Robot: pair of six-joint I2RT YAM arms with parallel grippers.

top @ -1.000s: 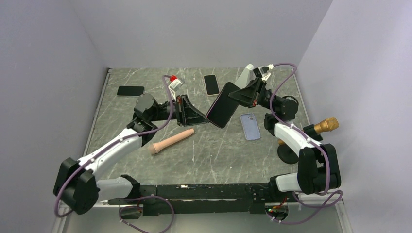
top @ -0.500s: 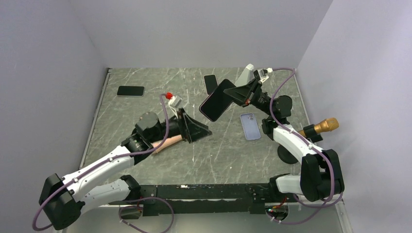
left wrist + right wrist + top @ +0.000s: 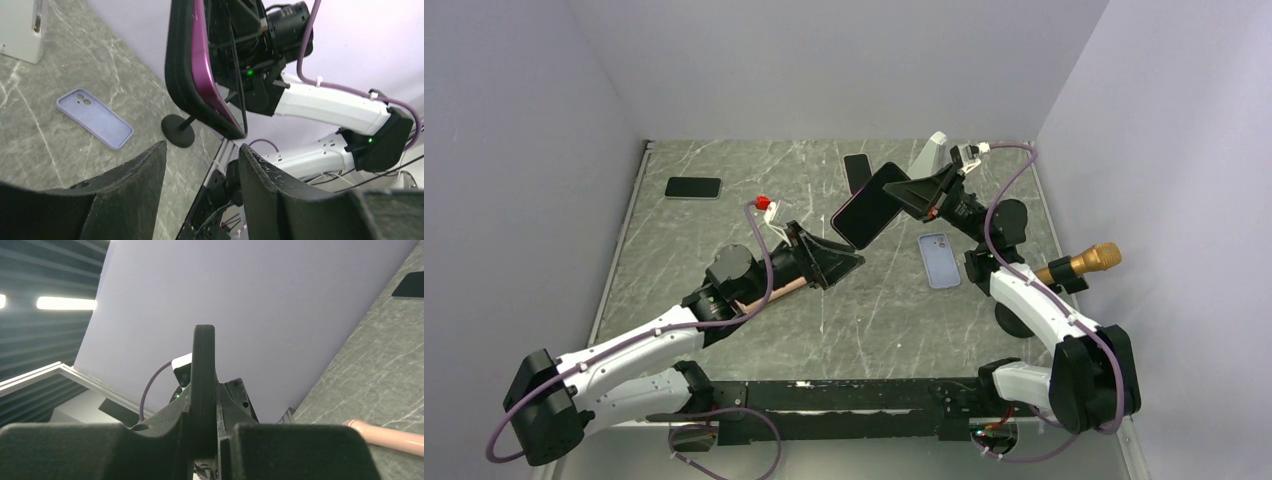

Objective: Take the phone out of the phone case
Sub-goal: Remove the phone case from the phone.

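Note:
My right gripper (image 3: 912, 194) is shut on a phone in a black case (image 3: 870, 204) and holds it tilted in the air above the middle of the table. In the left wrist view the phone (image 3: 200, 65) shows a purple edge inside the black case. In the right wrist view it (image 3: 203, 370) is edge-on between my fingers. My left gripper (image 3: 842, 262) is open and empty, below and to the near left of the phone, apart from it. It also shows in the left wrist view (image 3: 202, 150).
An empty lilac case (image 3: 937, 260) lies on the table to the right. Two dark phones (image 3: 693, 187) (image 3: 856, 170) lie at the back. A pink cylinder (image 3: 776, 289) lies under my left arm. A gold microphone (image 3: 1086, 261) on a stand and a white box (image 3: 932, 152) stand at the right.
My left gripper has let go of the phone's lower end. My right gripper has held the phone at about the same height and place.

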